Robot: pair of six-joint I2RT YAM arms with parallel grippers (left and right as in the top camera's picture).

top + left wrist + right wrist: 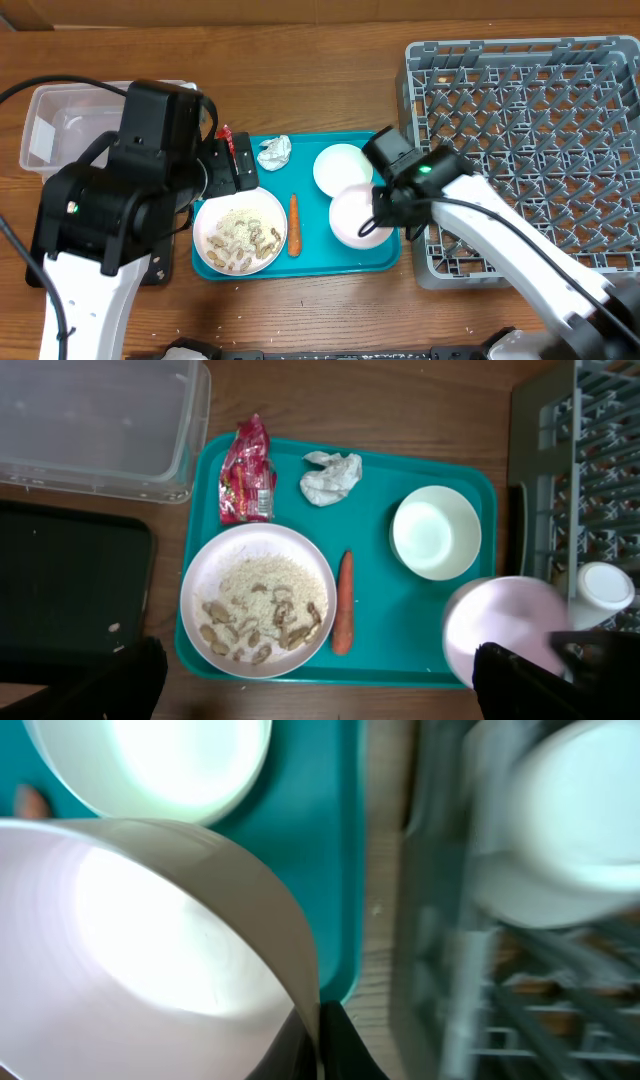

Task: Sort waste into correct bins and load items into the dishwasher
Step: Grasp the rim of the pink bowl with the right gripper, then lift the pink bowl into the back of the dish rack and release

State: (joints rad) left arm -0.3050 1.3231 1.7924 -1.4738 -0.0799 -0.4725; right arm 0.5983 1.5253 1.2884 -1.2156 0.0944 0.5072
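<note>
Two dark jaws of the right gripper [320,1038] are pinching the rim of a round white bowl [150,920]. It is sitting over the right edge of the teal plastic tray [320,850], just beside the big square grey plastic dish rack [530,120]; I judge it is heading for the rack, not yet in it. A small white cup [603,592] is already standing at the rack's near edge, so loading is looking barely started.

The left gripper [242,163] is hovering above the tray, jaws spread wide, holding nothing. The rest is waiting on the tray:
- a second round white bowl [435,532]
- a larger round white plate [200,575] carrying whitish-beige rice-like food scraps [262,605]
- a small orange carrot [343,617]
- a red crumpled wrapper [247,470]
- a white crumpled paper ball [330,477]

A clear rectangular plastic tub [100,420] and a black shallow rectangular tray [70,590] are lying on the wooden tabletop [400,400], showing no waste, so sorting is looking unstarted.
</note>
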